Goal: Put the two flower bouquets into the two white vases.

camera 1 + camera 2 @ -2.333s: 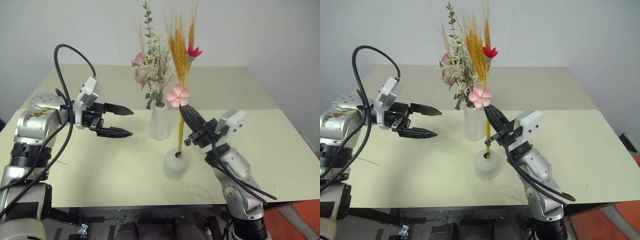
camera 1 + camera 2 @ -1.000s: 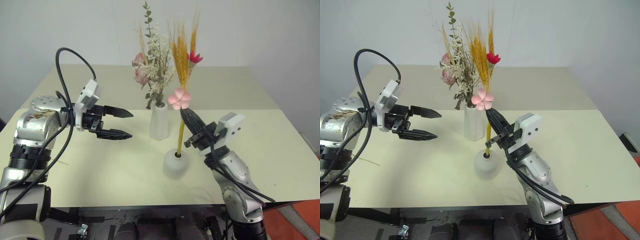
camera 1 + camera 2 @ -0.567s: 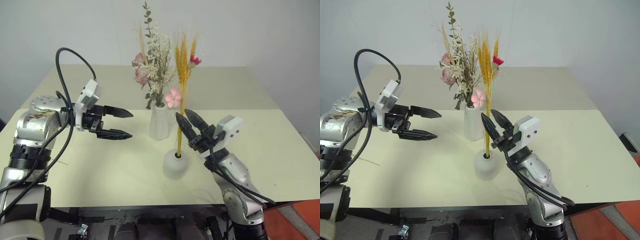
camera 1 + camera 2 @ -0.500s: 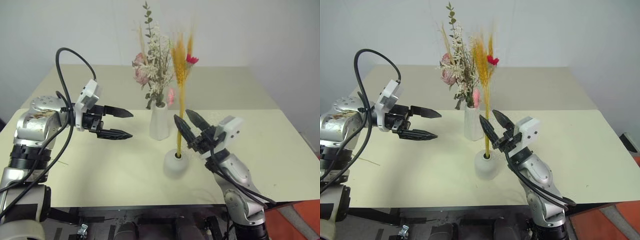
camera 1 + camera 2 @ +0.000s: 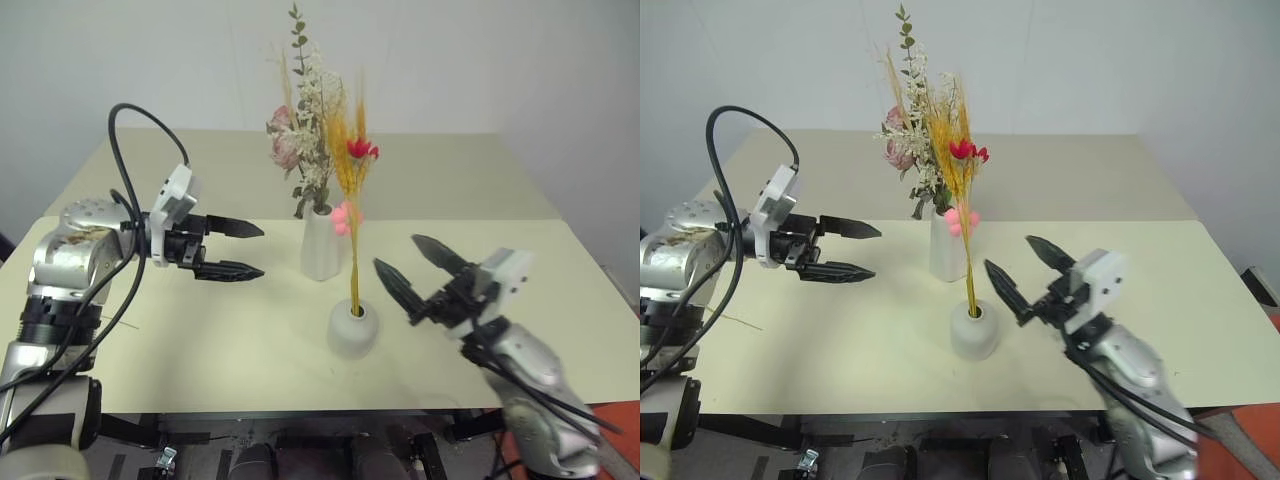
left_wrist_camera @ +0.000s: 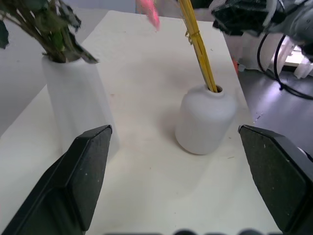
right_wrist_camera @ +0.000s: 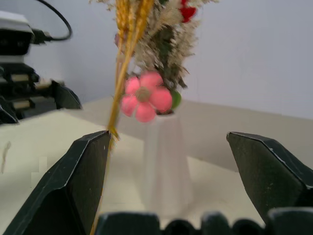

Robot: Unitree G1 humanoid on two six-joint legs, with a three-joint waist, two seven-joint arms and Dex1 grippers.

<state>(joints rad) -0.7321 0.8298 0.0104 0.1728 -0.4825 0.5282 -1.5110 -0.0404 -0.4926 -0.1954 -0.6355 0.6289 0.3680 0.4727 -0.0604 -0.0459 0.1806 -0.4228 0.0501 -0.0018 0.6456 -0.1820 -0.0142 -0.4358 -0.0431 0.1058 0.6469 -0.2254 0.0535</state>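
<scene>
- Head views: the wheat-stalk bunch (image 5: pixel 352 200) stands in the squat vase (image 5: pixel 354 327); the bushy bunch (image 5: pixel 305 150) stands in the tall vase (image 5: pixel 319 245).
- Left wrist view: the left gripper (image 6: pixel 181 181) is spread, empty.
- Right wrist view: the right gripper (image 7: pixel 171 181) is spread, empty.

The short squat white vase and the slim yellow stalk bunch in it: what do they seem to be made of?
The short squat white vase looks like matte ceramic or plaster: a smooth, dull surface with no glare. The slim yellow stalk bunch looks like dried wheat stems, stiff and straw-coloured; its pink blossom may be artificial.
</scene>
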